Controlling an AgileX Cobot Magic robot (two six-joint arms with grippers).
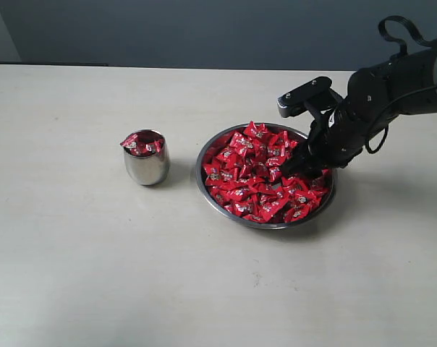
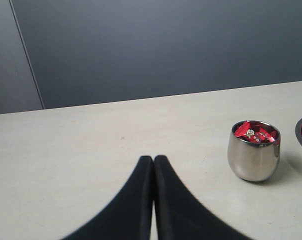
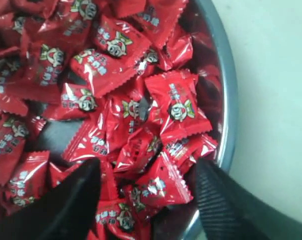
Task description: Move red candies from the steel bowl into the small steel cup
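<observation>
The wide steel bowl (image 1: pixel 202 155) sits right of the table's middle, heaped with red candies (image 1: pixel 255 170). The small steel cup (image 1: pixel 147 166) stands to its left with a few red candies (image 1: pixel 141 143) showing at its top. My right gripper (image 3: pixel 148 172) is open and lowered into the bowl's right side, its fingers (image 3: pixel 73 197) straddling a candy (image 3: pixel 158 185) near the bowl's rim (image 3: pixel 226 100). In the left wrist view my left gripper (image 2: pixel 153 160) is shut and empty over bare table, the cup (image 2: pixel 253 150) off to one side; it is out of the exterior view.
The right arm (image 1: pixel 392 87) reaches in from the right over the bowl's far right rim. A pale table (image 1: pixel 81 275) spreads around both vessels, with a dark wall (image 1: pixel 204 29) behind its far edge.
</observation>
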